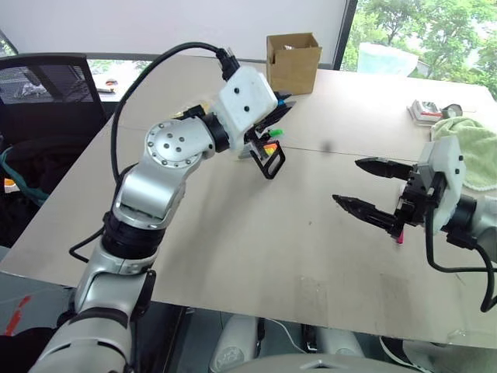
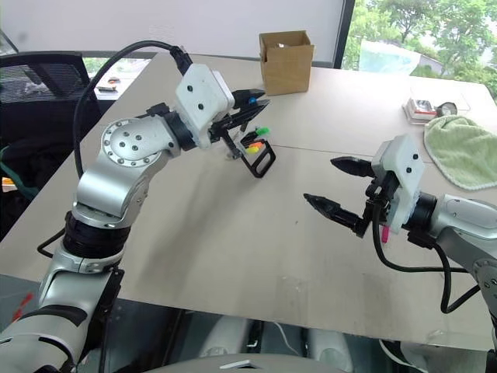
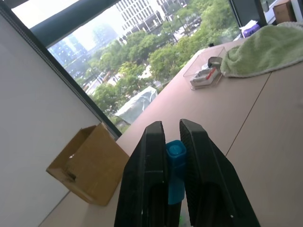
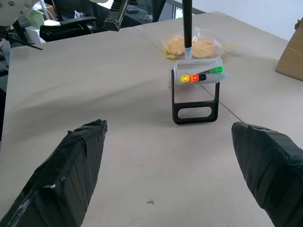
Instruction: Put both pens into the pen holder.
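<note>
My left gripper [image 2: 252, 105] is shut on a black pen with a light-blue end [image 3: 175, 156]. The pen [image 4: 187, 23] hangs upright, its lower light-blue tip just above the pen holder [image 4: 196, 94]. The holder [image 1: 268, 155] is a small black frame with a clear part, and green, red and yellow highlighter tips stick out of it. It stands near the middle of the table. My right gripper [image 1: 347, 182] hovers over the table to the right of the holder, open, with nothing between its fingers. A pink end [image 1: 400, 237] peeks out under the right hand; the rest of that thing is hidden.
A brown cardboard box [image 1: 293, 62] stands at the table's far edge behind the holder. A green towel [image 1: 470, 151] and a clear case [image 1: 425, 111] lie at the right. A plastic bag with yellow contents [image 4: 199, 45] sits beside the holder. A black chair [image 1: 46, 85] stands at the left.
</note>
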Tool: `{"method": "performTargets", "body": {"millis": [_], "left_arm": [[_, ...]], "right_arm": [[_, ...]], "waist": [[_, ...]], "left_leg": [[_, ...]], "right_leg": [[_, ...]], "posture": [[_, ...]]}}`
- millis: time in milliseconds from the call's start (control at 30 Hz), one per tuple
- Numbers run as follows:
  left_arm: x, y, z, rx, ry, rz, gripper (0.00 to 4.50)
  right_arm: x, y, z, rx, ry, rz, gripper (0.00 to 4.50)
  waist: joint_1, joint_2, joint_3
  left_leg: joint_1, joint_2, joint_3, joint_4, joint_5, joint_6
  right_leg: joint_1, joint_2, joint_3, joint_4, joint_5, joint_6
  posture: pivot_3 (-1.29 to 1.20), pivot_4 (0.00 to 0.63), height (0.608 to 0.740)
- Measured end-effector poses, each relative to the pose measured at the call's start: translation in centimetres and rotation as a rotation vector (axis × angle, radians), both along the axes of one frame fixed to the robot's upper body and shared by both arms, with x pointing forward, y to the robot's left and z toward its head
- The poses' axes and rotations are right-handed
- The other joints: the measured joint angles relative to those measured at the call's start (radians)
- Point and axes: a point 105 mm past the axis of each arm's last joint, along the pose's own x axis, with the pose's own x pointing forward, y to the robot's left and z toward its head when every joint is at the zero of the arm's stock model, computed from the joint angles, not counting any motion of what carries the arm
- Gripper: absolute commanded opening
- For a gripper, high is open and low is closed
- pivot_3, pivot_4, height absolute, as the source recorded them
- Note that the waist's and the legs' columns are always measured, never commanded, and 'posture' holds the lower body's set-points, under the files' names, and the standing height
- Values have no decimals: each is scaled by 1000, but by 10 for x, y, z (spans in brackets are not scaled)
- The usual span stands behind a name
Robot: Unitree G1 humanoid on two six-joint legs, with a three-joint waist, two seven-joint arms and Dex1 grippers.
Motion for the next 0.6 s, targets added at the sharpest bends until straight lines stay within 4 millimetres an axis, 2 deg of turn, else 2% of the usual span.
{"method": "performTargets", "body": {"millis": [200, 367, 600], "left_arm": [[-4, -9, -3, -5, -11, -83, 0], [-1, -11, -7, -3, 3, -84, 0], [15, 1, -18, 54, 17, 19, 0]], "right_arm": [[0, -1, -3, -1, 10, -6, 4473], [-2, -1, -5, -3, 15, -15, 4473], [-3, -1, -5, -2, 15, -21, 4473]], "waist": [[-1, 0, 0], [-1, 0, 0], [-1, 0, 0]], "left_leg": [[-1, 0, 0, 0, 0, 0], [-1, 0, -1, 0, 0, 0], [0, 0, 0, 1, 0, 0]], "right_leg": [[0, 0, 0, 0, 0, 0], [0, 0, -1, 1, 0, 0], [0, 0, -1, 1, 0, 0]], "posture": [[0, 150, 740], [0, 150, 740], [0, 150, 740]]}}
